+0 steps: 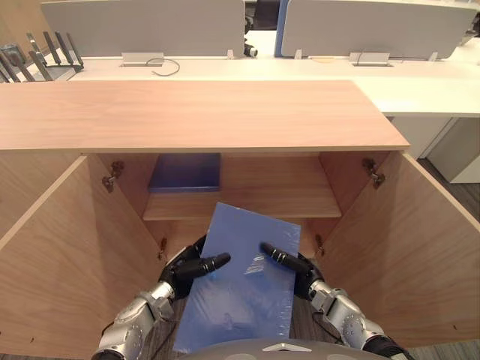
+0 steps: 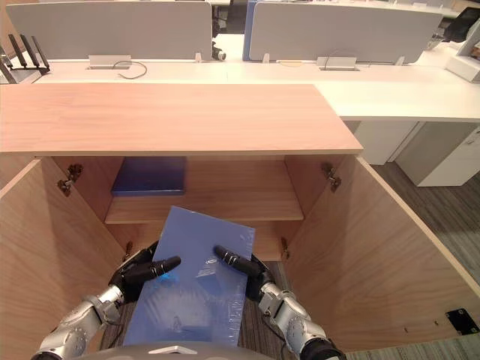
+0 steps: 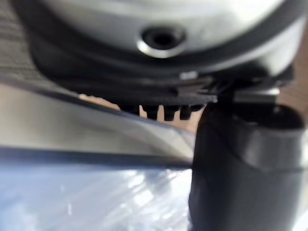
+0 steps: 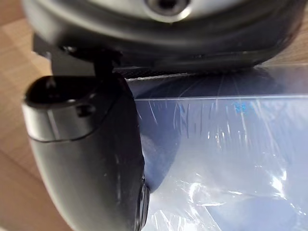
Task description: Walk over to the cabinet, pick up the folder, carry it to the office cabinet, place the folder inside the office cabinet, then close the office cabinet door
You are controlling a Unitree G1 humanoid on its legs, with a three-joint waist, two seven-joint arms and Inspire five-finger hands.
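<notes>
The robot stands right in front of the office cabinet (image 1: 195, 112). The left door (image 1: 52, 255) and the right door (image 1: 420, 255) are both swung wide open, so there is room to put something inside.

The blue folder (image 1: 244, 281) is in the air in front of the office cabinet's opening, not inside yet. It is held from both sides. The left robot hand (image 1: 191, 268) pinches one long edge and the right robot hand (image 1: 296, 264) pinches the other. Each thumb presses down on top of the folder. The other fingers are under it, where I cannot see them well. I think two hands are used because the folder is wide and stiff, and a grip on both sides keeps it level.

The folder lies almost flat with its big face up. Its long way runs from the robot toward the office cabinet. The far short edge points into the opening and leans a little toward the right door. That edge is near the front of the shelf (image 1: 255, 202) inside the office cabinet, at about the gap under it.

A dark blue flat thing (image 1: 185, 172) already lies on the shelf, on the side of the left door.
</notes>
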